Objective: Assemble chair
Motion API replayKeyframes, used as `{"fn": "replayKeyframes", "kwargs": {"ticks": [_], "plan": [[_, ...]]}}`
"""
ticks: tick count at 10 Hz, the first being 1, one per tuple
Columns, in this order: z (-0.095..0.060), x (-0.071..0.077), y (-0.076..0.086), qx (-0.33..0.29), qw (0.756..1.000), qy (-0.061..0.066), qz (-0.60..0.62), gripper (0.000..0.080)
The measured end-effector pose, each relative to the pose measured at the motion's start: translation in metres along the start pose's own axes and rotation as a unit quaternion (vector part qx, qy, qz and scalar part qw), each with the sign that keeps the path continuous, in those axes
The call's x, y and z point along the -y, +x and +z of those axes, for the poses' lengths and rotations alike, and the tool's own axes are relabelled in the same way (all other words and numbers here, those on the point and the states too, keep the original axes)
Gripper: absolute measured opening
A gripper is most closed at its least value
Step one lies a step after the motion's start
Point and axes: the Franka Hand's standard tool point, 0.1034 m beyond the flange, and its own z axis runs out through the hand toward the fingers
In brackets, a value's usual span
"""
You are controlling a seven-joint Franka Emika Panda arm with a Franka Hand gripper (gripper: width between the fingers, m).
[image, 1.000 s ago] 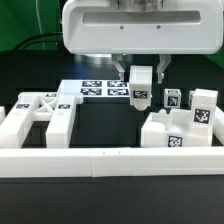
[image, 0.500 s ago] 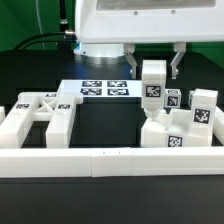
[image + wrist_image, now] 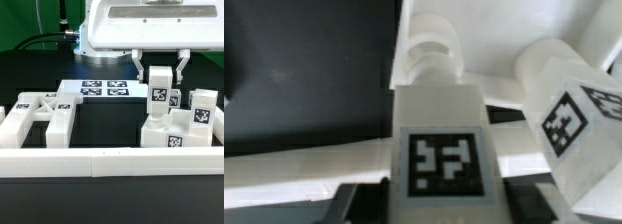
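Observation:
My gripper [image 3: 159, 66] is shut on a white square-ended chair leg [image 3: 158, 92] with a black-and-white tag. It holds the leg upright above the cluster of white chair parts [image 3: 178, 131] at the exterior view's right. In the wrist view the held leg [image 3: 441, 130] fills the middle, with dark fingers [image 3: 358, 196] pressed on both sides. An X-braced frame [image 3: 38, 115] lies at the exterior view's left. Small tagged cubes [image 3: 203, 106] stand behind the cluster.
The marker board [image 3: 103, 89] lies flat at the back middle of the black table. A long low white border rail [image 3: 112, 160] runs along the front. Green backdrop and cables lie behind the arm.
My gripper has carried the leg toward the exterior view's right, from near the marker board to above the right-hand cluster of parts. The other parts have not moved.

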Motion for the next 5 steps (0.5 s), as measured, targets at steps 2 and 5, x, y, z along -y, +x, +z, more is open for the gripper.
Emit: {"fn": "replayKeyframes", "kwargs": {"ticks": [2, 5], "plan": [[0.0040, -0.0011, -0.0034, 0.002, 1.000, -0.002, -0.001, 0.0285], [0.0117, -0.0023, -0.0068, 0.002, 1.000, -0.006, -0.003, 0.0285]]}}
